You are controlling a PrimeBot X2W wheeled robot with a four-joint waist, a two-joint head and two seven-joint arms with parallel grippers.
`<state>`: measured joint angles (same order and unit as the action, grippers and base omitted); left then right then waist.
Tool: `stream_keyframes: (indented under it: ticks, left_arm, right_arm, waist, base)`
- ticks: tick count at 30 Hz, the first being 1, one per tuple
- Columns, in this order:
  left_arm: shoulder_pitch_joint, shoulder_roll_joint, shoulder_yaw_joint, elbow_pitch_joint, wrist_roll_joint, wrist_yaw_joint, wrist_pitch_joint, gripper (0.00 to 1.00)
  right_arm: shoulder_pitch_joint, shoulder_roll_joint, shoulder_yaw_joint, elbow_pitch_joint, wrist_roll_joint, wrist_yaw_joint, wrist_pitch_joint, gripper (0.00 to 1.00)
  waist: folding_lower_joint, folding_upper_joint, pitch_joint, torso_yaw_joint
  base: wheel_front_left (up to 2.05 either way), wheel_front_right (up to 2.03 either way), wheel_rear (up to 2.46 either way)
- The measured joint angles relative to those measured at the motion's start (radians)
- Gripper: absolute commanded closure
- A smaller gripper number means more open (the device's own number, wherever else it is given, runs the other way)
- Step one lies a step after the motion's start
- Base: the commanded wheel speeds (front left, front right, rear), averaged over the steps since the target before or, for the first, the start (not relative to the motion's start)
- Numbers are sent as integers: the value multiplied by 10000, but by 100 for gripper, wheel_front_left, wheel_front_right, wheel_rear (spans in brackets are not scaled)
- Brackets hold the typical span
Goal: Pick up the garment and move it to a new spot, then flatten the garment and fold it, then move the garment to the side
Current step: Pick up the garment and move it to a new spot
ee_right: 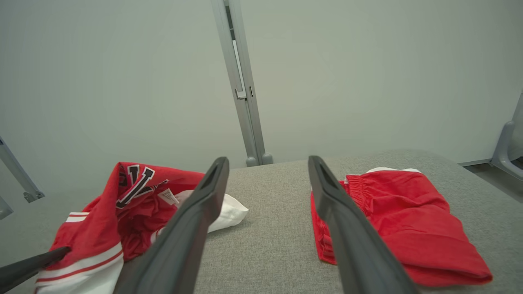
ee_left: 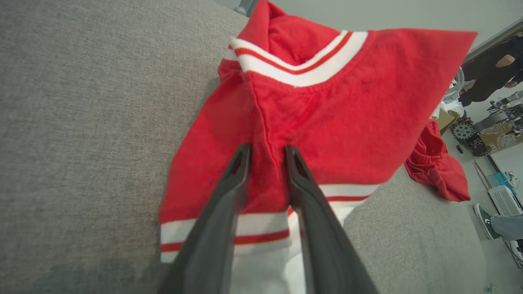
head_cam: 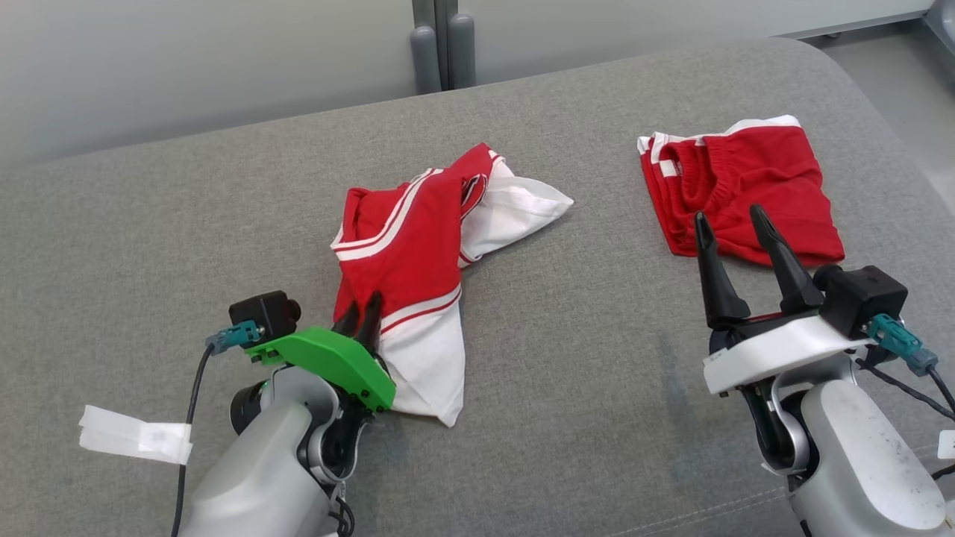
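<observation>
Left gripper [head_cam: 364,304]: green wrist plate; its two dark fingers [ee_left: 233,183] pinch a raised fold of red cloth just above the striped hem. How firm the hold is cannot be told.
Right gripper [head_cam: 733,212]: white wrist plate, fingers spread wide, nothing held. It hovers at the near edge of the folded red shorts.
Landmark: folded red shorts [head_cam: 753,194], lying flat on the grey upholstered cushion [head_cam: 559,373].
Garment: red-and-white jersey [head_cam: 406,253], crumpled and twisted, on the same cushion well to the left of the shorts. One white panel points toward the shorts.
Step in hand: judged to be the pick-up, ahead of the move to a new spot.
Good practice: make sure the pinch takes more than one thin layer before lifting. Raise the jersey until the trailing white panel hangs free, rather than dragging it. Choose a spot well apart from the shorts, with room to spread the jersey flat.
Second hold: the right gripper is free; a grip on the jersey's edge nearest the shorts would probably stop the bundle twisting further.
Risk: a shallow pinch may slip off the ribbed hem.
</observation>
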<state>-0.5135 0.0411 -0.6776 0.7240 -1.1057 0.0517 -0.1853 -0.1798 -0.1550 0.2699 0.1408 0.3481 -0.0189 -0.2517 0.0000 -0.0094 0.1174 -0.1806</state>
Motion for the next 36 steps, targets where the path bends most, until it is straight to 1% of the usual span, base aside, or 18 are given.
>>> stream_keyframes:
  ticks: [4, 7, 9, 13, 16, 18, 20, 22, 23, 24, 26, 27, 31, 33, 34, 35, 36]
  left_arm:
    - [-2, 0, -63, -201, 0, -128, -2, 100]
    - [-30, 0, -205, -790, -284, -458, 96, 100]
    - [-55, 8, -332, -1452, -901, -729, 249, 100]
    - [-105, 8, -451, -3007, -2550, -1256, 608, 100]
    - [-161, -10, -284, -3929, -3986, -1292, 619, 100]
    - [-167, -46, 67, -4142, -4886, -1078, 594, 100]
    - [-136, -81, 698, -3939, -5772, -606, 351, 100]
    - [13, -75, 1411, -3467, -6686, -109, 173, 100]
    - [137, -75, 1712, -3116, -6945, 146, -33, 100]
    - [137, -75, 1712, -3116, -6945, 146, -33, 100]
    - [408, -65, 2161, -2399, -6953, 558, -280, 100]
    - [499, -63, 2326, -2063, -6920, 675, -376, 100]
    - [626, -79, 2926, -1233, -6987, 723, -476, 100]
    - [626, -75, 2978, -1014, -7064, 723, -527, 100]
    - [624, -84, 2959, -872, -7085, 723, -529, 64]
    - [624, -100, 2959, -723, -7070, 723, -533, 17]
    - [622, -111, 2984, -527, -7005, 723, -541, 0]
  right_arm:
    - [12, -2, -69, -13, -12, -2, 0, 0]
    - [38, -8, -217, -40, -13, -13, 0, 0]
    - [40, -2, -240, -38, -13, -10, 0, 0]
    - [41, 38, -165, -4, -15, 2, -2, 0]
    - [42, 115, -29, 31, -40, 46, 0, 0]
    - [42, 171, 8, 50, -42, 98, -2, 0]
    - [44, 217, 25, 61, -44, 100, 0, 0]
    - [46, 230, 48, 75, -44, 100, 0, 0]
    - [46, 230, 46, 77, -44, 102, -2, 0]
    - [46, 230, 46, 77, -44, 102, -2, 0]
    - [48, 228, 35, 90, -44, 102, -2, 0]
    - [49, 226, 33, 96, -44, 107, -2, 0]
    - [49, 222, 75, 127, -48, 213, -2, 0]
    - [49, 215, 199, 173, -94, 301, -2, 0]
    - [49, 224, 242, 176, -113, 303, -2, 0]
    - [48, 224, 278, 186, -132, 309, -2, 0]
    - [47, 232, 311, 203, -140, 353, -2, 0]
  waist:
    - [0, 0, 14, 3]
    - [0, 0, 7, 64]
    - [0, 0, -14, 129]
    - [0, 0, -118, 225]
    - [0, 0, -200, 257]
    - [0, 0, -228, 262]
    - [0, 0, -235, 267]
    - [0, 0, -227, 273]
    - [0, 0, -217, 278]
    - [0, 0, -217, 278]
    - [0, 0, -186, 293]
    - [0, 0, -168, 303]
    - [0, 0, -84, 349]
    - [0, 0, -45, 384]
    - [0, 0, -27, 413]
    - [0, 0, -10, 447]
    - [0, 0, 8, 483]
  base:
    - [0, 0, 0]
    - [0, 0, 0]
    - [0, 0, 0]
    - [0, 0, 0]
    - [0, 0, 0]
    - [0, 0, 0]
    - [0, 0, 0]
    - [0, 0, 0]
    - [0, 0, 0]
    - [0, 0, 0]
    - [0, 0, 0]
    - [0, 0, 0]
    - [0, 0, 0]
    - [0, 0, 0]
    - [0, 0, 0]
    - [0, 0, 0]
    - [0, 0, 0]
